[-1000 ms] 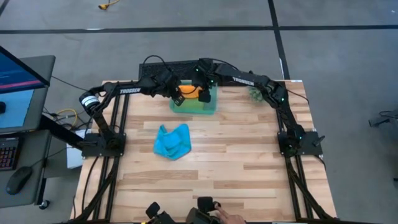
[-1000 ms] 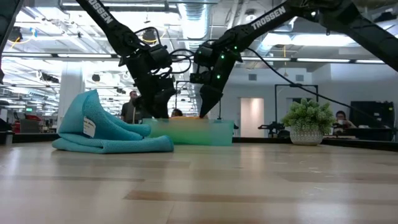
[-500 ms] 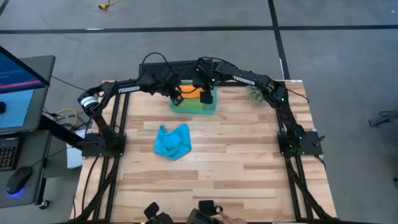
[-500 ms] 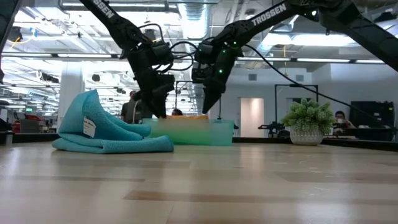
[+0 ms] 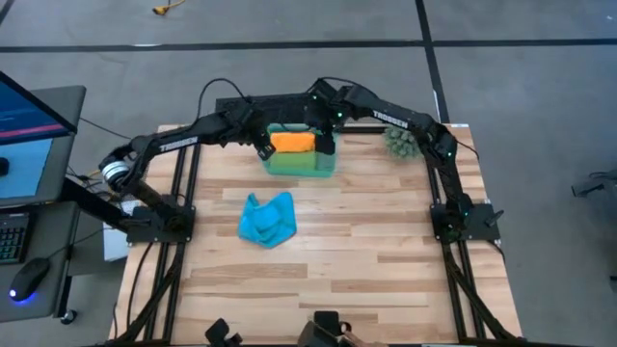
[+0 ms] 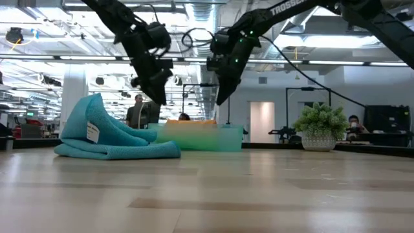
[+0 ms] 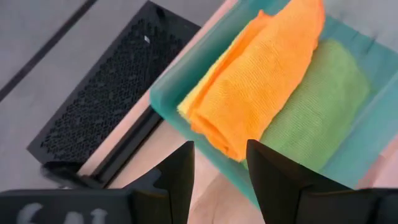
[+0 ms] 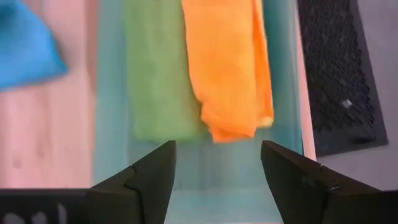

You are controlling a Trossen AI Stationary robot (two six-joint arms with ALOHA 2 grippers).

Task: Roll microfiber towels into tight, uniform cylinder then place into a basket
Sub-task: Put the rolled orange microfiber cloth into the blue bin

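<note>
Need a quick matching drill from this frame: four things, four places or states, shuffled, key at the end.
Things:
1. orange towel
2. green towel
3. blue towel
4. plant ball

Places or states:
A. crumpled loose on the bare wood, outside the basket
B. rolled, in the basket, on its far side
C. at the table's far right edge, beside the right arm
D. in the basket, alongside the rolled one on its near side

Pairs: 1-B, 2-D, 3-A, 4-C
</note>
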